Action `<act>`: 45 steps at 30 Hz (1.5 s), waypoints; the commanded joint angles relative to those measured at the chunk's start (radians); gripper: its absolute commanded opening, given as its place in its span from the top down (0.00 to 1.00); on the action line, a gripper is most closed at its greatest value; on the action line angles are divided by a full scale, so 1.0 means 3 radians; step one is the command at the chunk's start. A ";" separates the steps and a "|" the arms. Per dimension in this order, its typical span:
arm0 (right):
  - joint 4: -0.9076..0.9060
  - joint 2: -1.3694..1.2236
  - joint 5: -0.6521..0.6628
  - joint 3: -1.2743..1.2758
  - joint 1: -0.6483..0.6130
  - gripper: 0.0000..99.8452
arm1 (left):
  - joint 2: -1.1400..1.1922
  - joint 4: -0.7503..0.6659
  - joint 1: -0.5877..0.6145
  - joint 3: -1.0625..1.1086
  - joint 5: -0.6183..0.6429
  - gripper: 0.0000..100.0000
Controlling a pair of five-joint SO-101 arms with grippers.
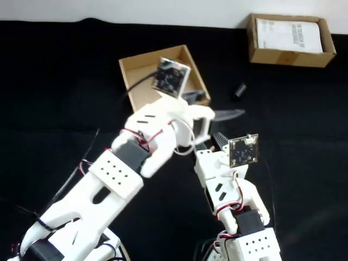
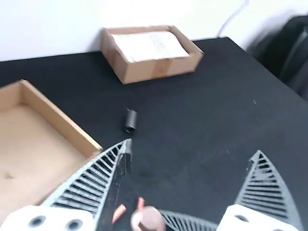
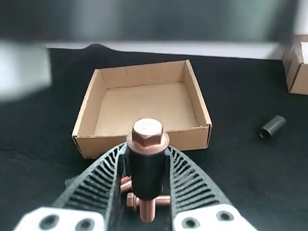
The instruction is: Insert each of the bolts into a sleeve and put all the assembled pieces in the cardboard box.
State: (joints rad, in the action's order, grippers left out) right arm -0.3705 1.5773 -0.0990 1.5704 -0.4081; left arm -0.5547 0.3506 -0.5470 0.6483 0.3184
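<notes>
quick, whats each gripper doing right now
left gripper: open, nothing between its jaws
right gripper: closed on a sleeve with a bolt in it

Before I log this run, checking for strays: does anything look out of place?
One black sleeve lies loose on its side on the table, outside the cardboard box. Nothing looks spilled or damaged.

The left arm (image 1: 111,176) stretches from the near left corner toward the middle of the table, and the left gripper (image 2: 192,151) has its jaws spread wide apart. The right arm (image 1: 220,187) stands just beside it, more upright. The right gripper (image 3: 146,150) is clamped on a sleeve (image 3: 146,174).
</notes>
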 commanded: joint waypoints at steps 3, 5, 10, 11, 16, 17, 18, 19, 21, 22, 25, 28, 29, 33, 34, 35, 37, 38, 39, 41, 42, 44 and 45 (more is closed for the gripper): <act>0.0008 0.0033 0.0026 -0.0192 0.0212 0.99 | -0.0054 0.0655 0.0350 -0.0468 0.0051 0.64; 0.0008 0.0033 0.0026 -0.0212 0.0519 0.99 | -0.0054 0.0890 0.0534 -0.0509 0.0061 0.64; 0.0028 0.0013 0.0031 -0.0335 0.1123 0.99 | -0.0043 0.1263 0.1087 -0.0494 0.0394 0.64; 0.0028 0.0013 0.0036 -0.0376 0.1133 0.99 | -0.0038 0.1289 0.1169 -0.0478 0.0425 0.64; 0.0028 0.0008 0.0199 -0.0437 0.1015 0.99 | -0.0049 0.1294 0.1368 -0.0171 0.0476 0.64; 0.0028 0.0008 0.0194 -0.0453 0.1010 0.99 | -0.0049 0.1289 0.1373 -0.0090 0.0476 0.64; 0.0028 0.0008 0.0194 -0.0468 0.1010 0.99 | -0.0049 0.1289 0.1373 -0.0008 0.0476 0.64; 0.0028 0.0008 0.0194 -0.0468 0.1010 0.99 | -0.0049 0.1289 0.1389 0.0074 0.0476 0.64; 0.0013 0.0008 0.0210 -0.0468 0.1015 0.99 | -0.0049 0.1284 0.1404 0.0263 0.0481 0.64; 0.0013 0.0008 0.0210 -0.0468 0.1020 0.99 | -0.0049 0.1284 0.1404 0.0361 0.0481 0.64; 0.0008 0.0008 0.0210 -0.0499 0.1020 0.99 | -0.0049 0.1279 0.1404 0.0616 0.0481 0.64; -0.0141 -0.0023 0.0194 -0.0713 0.1010 0.99 | -0.0049 0.1279 0.1404 0.0826 0.0481 0.64; -0.0222 -0.0079 0.0189 -0.0836 0.1010 0.99 | -0.0049 0.1279 0.1404 0.0887 0.0481 0.64; -0.0580 -0.0458 -0.0005 -0.1383 0.1025 0.99 | -0.0049 0.1202 0.1409 0.1112 0.0481 0.64; -0.0642 -0.0565 -0.0072 -0.1516 0.1025 0.99 | -0.0049 0.1120 0.1414 0.1189 0.0481 0.64; -0.0683 -0.0662 -0.0133 -0.1634 0.1015 0.99 | -0.0049 0.1033 0.1445 0.1261 0.0481 0.64; -0.0703 -0.0841 -0.0235 -0.1844 0.1010 0.99 | -0.0049 0.0823 0.1496 0.1399 0.0481 0.64; -0.0703 -0.0933 -0.0281 -0.1936 0.1010 0.99 | -0.0049 0.0716 0.1522 0.1470 0.0481 0.64; -0.0703 -0.1005 -0.0312 -0.2007 0.1010 0.99 | -0.0049 0.0614 0.1547 0.1542 0.0481 0.64; -0.0703 -0.1158 -0.0348 -0.2135 0.1005 0.99 | -0.0049 0.0460 0.1588 0.1665 0.0481 0.64; -0.0703 -0.1235 -0.0348 -0.2192 0.0964 0.99 | -0.0049 0.0399 0.1603 0.1721 0.0481 0.64; -0.0708 -0.1399 -0.0348 -0.2279 0.0862 0.99 | -0.0049 0.0307 0.1619 0.1834 0.0481 0.64; -0.0708 -0.1486 -0.0348 -0.2325 0.0816 0.99 | -0.0049 0.0261 0.1624 0.1885 0.0481 0.64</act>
State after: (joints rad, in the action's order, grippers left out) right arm -0.5823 1.1876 -0.1910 0.9689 -0.1212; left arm -0.5547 0.4749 -0.0729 1.1899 0.4565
